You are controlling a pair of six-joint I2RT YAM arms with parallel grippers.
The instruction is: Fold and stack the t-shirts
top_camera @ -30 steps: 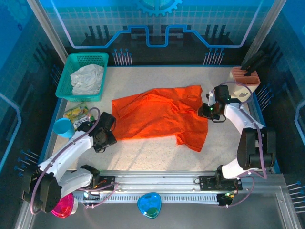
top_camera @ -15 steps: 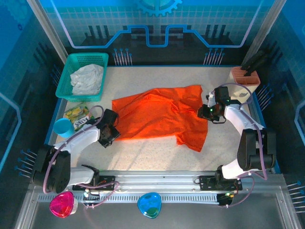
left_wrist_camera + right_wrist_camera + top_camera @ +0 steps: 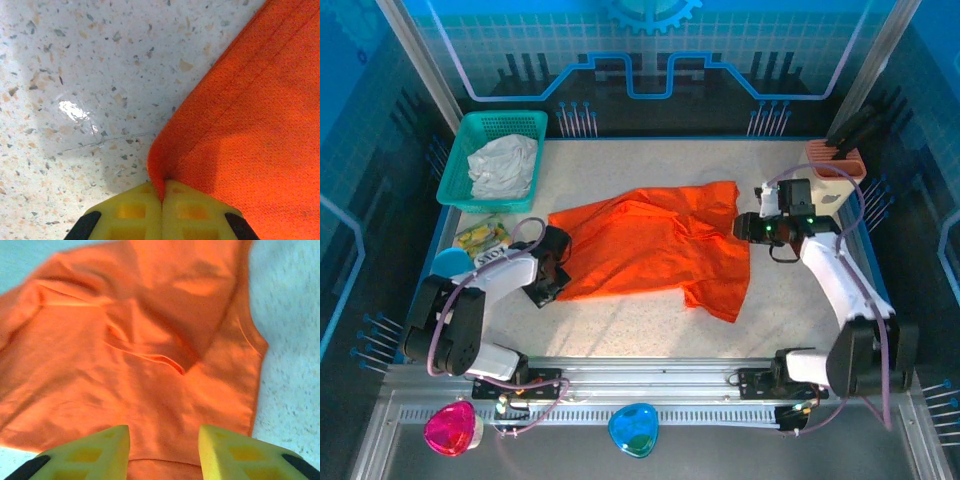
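An orange t-shirt lies spread and rumpled across the middle of the speckled table. My left gripper is at its left hem, shut on a pinch of the orange fabric that rises between the yellow fingers. My right gripper hovers over the shirt's right edge with its jaws open and nothing between the fingertips; the orange t-shirt spreads out below them. A whitish-grey t-shirt lies crumpled in the teal basket at the back left.
A snack packet and a blue cup sit left of my left arm. A salmon-coloured holder stands at the back right. A pink lid and a blue lid lie on the near rail.
My left gripper slid up to the shirt's left hem and shut on it. My right gripper opened wider and shifted slightly back. The shirt's left edge moved a little to the left.
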